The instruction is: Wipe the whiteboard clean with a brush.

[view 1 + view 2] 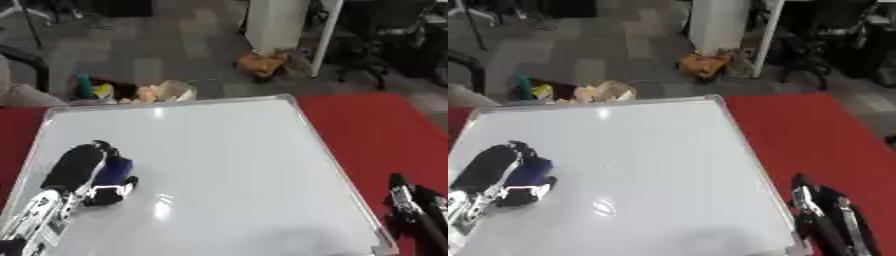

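Note:
A white whiteboard (219, 160) with a silver frame lies flat on the red table; I make out no marks on its surface. My left hand (79, 170) rests on the board's left side, its fingers curled round a dark blue brush (112, 169) held against the surface. My right hand (413, 205) shows at the lower right, off the board's right edge over the red cloth, fingers pointing forward.
The red table surface (376, 125) flanks the board on both sides. Beyond the far edge lie the floor, a pile of small coloured items (131, 91), an orange object (261, 64), a white post (324, 37) and a black chair (815, 45).

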{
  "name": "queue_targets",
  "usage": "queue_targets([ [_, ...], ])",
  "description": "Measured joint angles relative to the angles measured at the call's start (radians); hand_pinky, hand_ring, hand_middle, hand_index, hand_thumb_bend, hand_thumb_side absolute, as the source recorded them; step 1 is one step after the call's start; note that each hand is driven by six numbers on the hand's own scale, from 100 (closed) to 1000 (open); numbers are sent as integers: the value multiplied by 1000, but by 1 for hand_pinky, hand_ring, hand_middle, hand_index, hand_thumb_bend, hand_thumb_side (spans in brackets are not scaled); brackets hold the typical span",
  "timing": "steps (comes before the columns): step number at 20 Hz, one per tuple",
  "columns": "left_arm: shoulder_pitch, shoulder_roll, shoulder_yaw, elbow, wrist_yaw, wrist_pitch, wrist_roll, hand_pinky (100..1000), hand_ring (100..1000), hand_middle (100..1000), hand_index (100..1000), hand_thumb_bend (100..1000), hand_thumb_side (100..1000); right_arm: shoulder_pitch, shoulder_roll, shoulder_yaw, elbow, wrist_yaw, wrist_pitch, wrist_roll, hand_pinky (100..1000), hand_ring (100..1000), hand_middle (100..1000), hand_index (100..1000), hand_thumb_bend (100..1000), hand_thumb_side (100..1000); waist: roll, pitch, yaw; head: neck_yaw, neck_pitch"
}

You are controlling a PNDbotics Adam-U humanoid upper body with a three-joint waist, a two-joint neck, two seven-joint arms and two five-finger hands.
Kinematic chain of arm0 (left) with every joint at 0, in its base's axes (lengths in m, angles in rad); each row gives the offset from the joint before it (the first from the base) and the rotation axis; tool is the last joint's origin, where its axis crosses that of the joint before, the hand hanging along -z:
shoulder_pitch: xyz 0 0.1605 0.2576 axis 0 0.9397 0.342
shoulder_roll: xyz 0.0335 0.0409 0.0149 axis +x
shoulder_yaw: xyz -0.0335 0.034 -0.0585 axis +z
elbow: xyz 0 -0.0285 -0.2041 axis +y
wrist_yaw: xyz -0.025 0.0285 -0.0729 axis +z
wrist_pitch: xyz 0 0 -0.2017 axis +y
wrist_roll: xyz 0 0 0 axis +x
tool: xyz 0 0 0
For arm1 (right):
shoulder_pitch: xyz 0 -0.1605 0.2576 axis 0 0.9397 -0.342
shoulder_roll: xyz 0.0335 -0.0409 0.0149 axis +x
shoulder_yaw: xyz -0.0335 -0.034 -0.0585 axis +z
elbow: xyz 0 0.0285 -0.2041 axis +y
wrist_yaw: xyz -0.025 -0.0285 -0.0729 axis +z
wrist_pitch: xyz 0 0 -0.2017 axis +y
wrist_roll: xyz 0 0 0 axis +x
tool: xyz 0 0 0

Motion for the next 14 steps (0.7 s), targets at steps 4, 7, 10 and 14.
queue_targets([
  [4,-8,-22,-55,-41,29,-32,-33,525,524,468,546,396,377,-1,0,2,0,0,0,0,100,100,100,386,100,553,1,0,-6,4,0],
  [7,-4,-31,-98,-82,72,-68,-75,514,528,468,543,366,381,-1,0,3,0,0,0,1,100,100,100,386,100,553,2,1,-6,4,0],
  [10,-3,-39,-124,-110,119,-112,-122,508,531,468,544,356,385,-1,0,4,0,0,0,1,100,100,100,386,100,553,4,2,-7,4,0],
  [14,0,-39,-146,-135,181,-168,-184,502,533,468,544,351,389,-2,0,6,0,0,-1,1,100,100,100,386,100,553,4,3,-7,3,0],
])
